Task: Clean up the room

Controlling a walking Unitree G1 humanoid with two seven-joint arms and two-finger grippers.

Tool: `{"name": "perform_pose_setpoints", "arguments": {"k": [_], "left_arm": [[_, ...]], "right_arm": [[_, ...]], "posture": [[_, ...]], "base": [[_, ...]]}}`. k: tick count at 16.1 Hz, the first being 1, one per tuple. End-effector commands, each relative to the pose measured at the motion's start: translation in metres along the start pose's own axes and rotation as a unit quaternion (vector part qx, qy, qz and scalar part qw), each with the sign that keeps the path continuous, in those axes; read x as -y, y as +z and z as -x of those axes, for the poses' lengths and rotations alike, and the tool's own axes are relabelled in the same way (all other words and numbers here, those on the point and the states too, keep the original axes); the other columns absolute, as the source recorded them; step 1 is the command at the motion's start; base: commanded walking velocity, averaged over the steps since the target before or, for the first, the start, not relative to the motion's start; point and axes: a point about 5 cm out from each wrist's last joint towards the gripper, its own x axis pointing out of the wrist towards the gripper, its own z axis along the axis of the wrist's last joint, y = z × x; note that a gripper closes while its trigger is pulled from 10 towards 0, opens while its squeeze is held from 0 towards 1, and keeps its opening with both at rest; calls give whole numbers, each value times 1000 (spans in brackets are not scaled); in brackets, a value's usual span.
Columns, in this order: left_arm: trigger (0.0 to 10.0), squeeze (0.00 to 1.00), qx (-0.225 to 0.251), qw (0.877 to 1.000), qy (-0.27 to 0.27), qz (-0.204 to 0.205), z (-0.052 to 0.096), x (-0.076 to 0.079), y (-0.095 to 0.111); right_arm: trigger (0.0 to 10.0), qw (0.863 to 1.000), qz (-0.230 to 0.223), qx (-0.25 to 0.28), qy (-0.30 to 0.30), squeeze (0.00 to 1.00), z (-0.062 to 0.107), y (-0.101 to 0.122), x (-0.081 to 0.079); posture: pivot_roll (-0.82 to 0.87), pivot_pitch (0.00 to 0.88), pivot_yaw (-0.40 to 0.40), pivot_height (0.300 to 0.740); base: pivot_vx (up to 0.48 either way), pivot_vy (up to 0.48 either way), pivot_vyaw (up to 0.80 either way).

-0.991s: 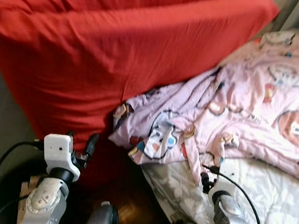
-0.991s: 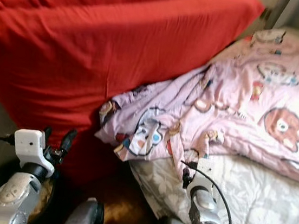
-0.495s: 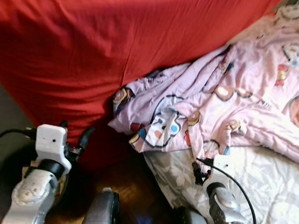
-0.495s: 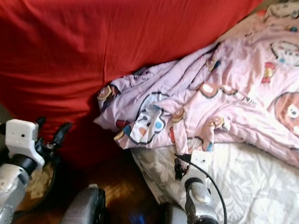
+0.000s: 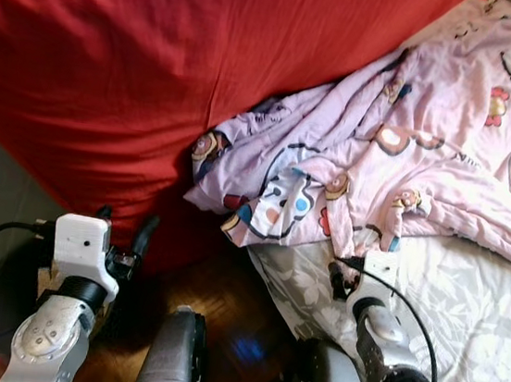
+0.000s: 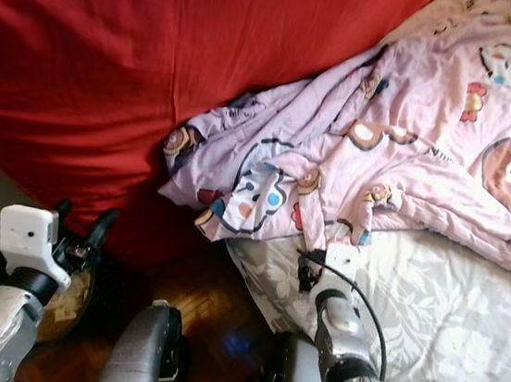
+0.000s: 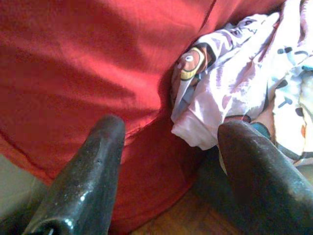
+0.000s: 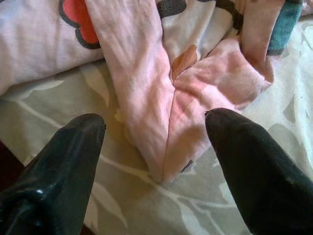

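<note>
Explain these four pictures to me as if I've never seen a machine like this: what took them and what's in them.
A walking humanoid robot took them. Two pictures come from cameras in its head, looking down; two come from cameras on its wrists, looking along each tool's black fingers. Ahead is a big red cushion and a pink cartoon-print blanket crumpled over a grey flowered sheet. The left tool is open, facing the cushion and the blanket's corner. The right tool is open, straddling a blanket fold. Neither holds anything.
</note>
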Motion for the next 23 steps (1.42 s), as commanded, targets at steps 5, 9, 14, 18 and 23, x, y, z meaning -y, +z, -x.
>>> {"name": "perform_pose_setpoints", "arguments": {"k": [5, 9, 14, 18, 23], "left_arm": [[10000, 0, -18, 1000, 10, -1, 12, 0, 1], [10000, 0, -23, 1000, 15, -3, 18, -1, 3], [10000, 0, -28, 999, 18, -2, 23, 0, 4], [10000, 0, -32, 999, 17, -1, 25, 1, 3], [10000, 0, -34, 999, 17, -2, 26, 0, 4]], "right_arm": [[10000, 1000, 1, -25, -8, 0, 0, -7, -5], [10000, 999, -3, -42, -34, 0, 0, -9, -1], [10000, 997, 3, -48, -67, 0, 0, -7, 13], [10000, 996, 15, -56, -75, 0, 1, -8, 16], [1725, 995, 7, -70, -67, 0, 2, -15, 12]], "posture": [[260, 406, 25, 644], [270, 414, 30, 644], [274, 416, 33, 644], [274, 416, 33, 644], [277, 422, 38, 644]], "base": [[0, 0, 0], [0, 0, 0], [0, 0, 0], [0, 0, 0], [0, 0, 0]]}}
